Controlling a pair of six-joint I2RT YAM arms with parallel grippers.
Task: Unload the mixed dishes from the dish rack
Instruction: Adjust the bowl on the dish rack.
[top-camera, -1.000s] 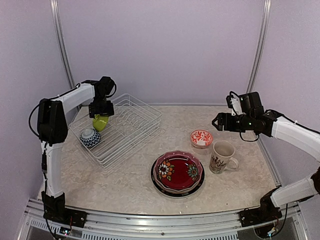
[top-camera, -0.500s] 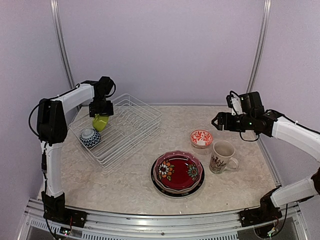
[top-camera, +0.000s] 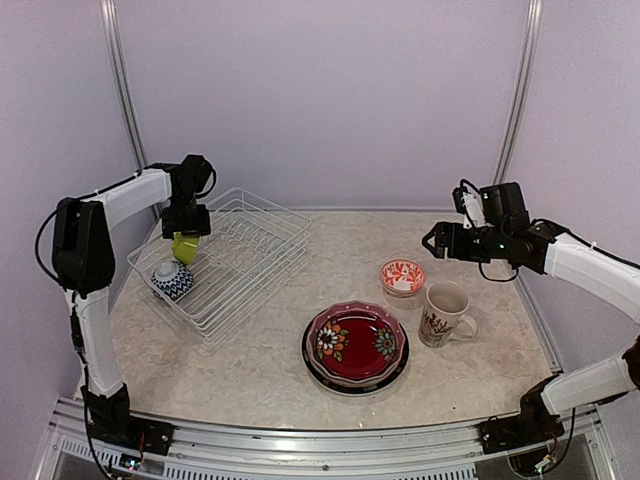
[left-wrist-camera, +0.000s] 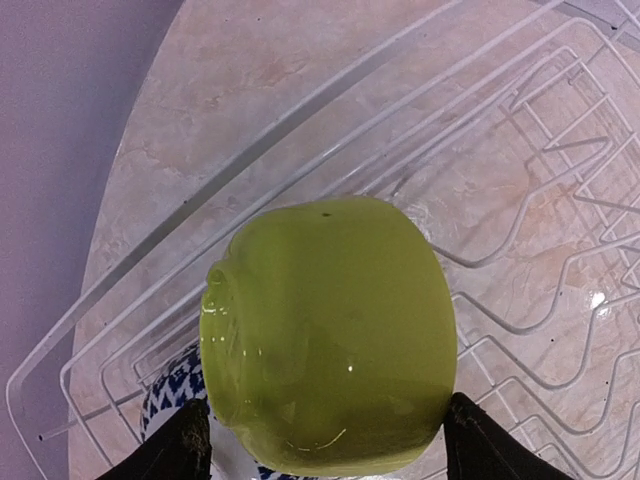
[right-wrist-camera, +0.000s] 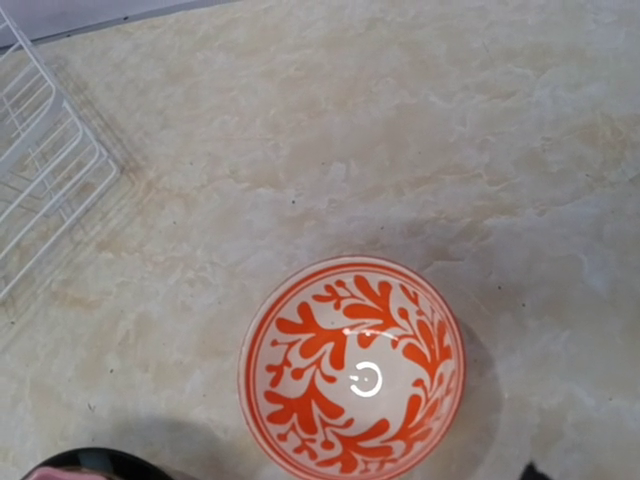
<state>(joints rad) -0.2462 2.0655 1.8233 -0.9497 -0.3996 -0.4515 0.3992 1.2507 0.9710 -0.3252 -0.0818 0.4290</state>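
My left gripper (top-camera: 188, 235) is shut on the lime green bowl (top-camera: 185, 247) and holds it tilted over the far left part of the white wire dish rack (top-camera: 270, 207). In the left wrist view the green bowl (left-wrist-camera: 330, 330) fills the space between my fingers (left-wrist-camera: 180, 450), above the rack wires (left-wrist-camera: 262, 155). A blue-white bowl (top-camera: 172, 281) sits in the rack's left corner, partly under the green one (left-wrist-camera: 165, 385). My right gripper (top-camera: 432, 243) hovers open and empty above the red-white bowl (top-camera: 402, 275), which lies on the table (right-wrist-camera: 355, 365).
A cream patterned mug (top-camera: 443, 312) stands right of the red-white bowl. A stack of plates with the red floral plate on top (top-camera: 356, 345) lies front centre. The rack's right corner shows in the right wrist view (right-wrist-camera: 40, 200).
My left gripper has moved left with the green bowl. The rack and the blue-white bowl in it have shifted left too. The right arm has not moved.
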